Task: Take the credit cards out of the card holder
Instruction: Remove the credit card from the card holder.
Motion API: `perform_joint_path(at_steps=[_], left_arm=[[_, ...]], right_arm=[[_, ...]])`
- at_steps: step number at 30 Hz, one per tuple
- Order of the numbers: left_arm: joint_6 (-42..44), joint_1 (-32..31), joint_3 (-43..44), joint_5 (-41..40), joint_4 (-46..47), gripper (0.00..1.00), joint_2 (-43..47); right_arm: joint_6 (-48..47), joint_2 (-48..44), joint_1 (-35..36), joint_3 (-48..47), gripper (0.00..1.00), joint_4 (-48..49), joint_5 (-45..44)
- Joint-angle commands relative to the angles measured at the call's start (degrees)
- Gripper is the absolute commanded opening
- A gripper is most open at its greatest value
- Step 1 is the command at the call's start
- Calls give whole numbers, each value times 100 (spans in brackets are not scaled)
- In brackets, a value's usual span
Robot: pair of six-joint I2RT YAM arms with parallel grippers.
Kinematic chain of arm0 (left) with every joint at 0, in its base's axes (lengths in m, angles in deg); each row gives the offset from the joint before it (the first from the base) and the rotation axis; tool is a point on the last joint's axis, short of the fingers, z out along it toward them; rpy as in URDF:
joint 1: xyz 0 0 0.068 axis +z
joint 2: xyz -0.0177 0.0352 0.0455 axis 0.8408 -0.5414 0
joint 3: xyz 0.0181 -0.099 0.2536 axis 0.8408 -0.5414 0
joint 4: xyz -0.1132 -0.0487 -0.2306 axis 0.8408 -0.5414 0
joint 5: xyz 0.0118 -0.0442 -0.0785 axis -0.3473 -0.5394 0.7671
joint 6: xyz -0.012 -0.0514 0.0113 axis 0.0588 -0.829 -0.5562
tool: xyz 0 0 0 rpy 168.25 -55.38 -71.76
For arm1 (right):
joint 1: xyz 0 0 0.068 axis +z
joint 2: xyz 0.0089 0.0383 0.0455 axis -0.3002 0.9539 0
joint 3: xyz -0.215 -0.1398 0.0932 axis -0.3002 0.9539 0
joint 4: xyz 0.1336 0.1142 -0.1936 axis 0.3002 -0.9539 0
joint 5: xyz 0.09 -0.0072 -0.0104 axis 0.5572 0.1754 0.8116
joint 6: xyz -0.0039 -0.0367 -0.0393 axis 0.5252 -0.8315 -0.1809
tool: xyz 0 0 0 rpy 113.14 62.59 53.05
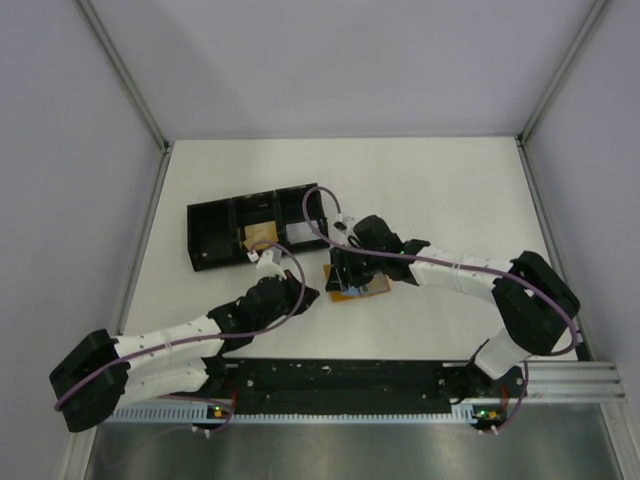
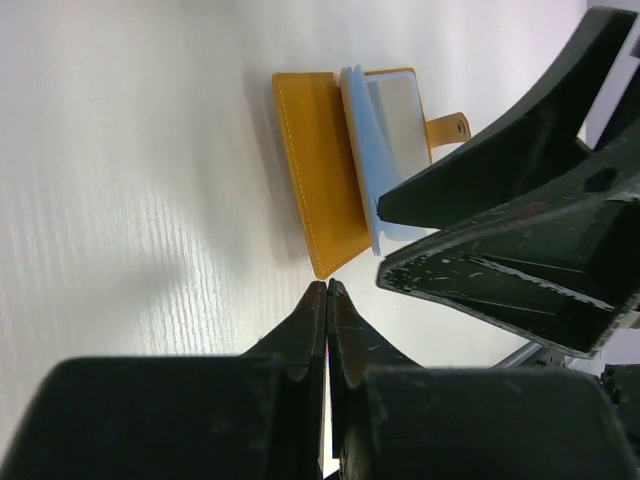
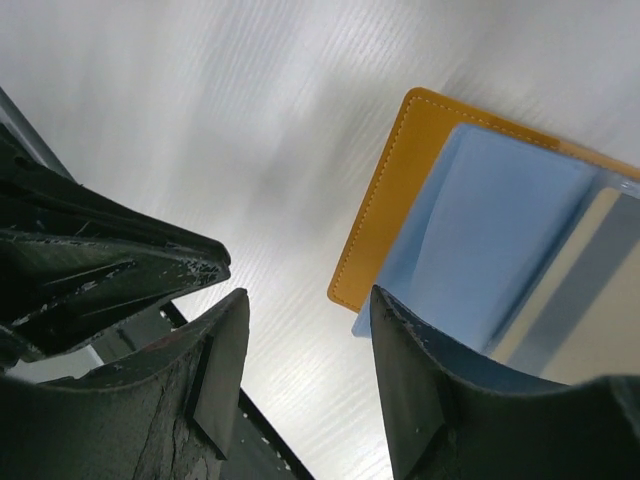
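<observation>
The orange-tan card holder lies open and flat on the white table, its small tab at the far edge. A pale blue credit card sticks out past the holder's edge and looks slightly lifted. My right gripper points down at that edge and is open. One finger hovers above the card; the other stands over bare table beside the holder. My left gripper is shut on nothing, its tips just short of the holder's near corner.
A black three-compartment tray stands behind the left arm, with a flat tan thing in its middle compartment. Grey walls and metal frame rails close in the table on the left, right and back.
</observation>
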Motion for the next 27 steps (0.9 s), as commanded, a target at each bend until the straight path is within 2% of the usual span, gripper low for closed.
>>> perform_joint_path(at_steps=[1,8,13,19,23,27], left_arm=[[217,-22,310,96,334,0,18],[402,-31,644,211,335,0,-18],[586,-31,907,404,423,0,-202],[929,-22,1873,913,432,0,-1184],[1009,-31,2647,1143,63,0,-1967],[938,-14,2684,1073,10,0,-2434]], right_arm=[[-321,-700,50,-365,52,-400,-362],[-417,-1349,-55,-268,51,-567,-915],[-242,-1632,-634,83,50,-725,-1197],[-242,-1447,-970,566,43,-629,-1233],[-145,-1359,-1057,839,42,-462,-1276],[-101,-1280,-1154,989,41,-348,-1198]])
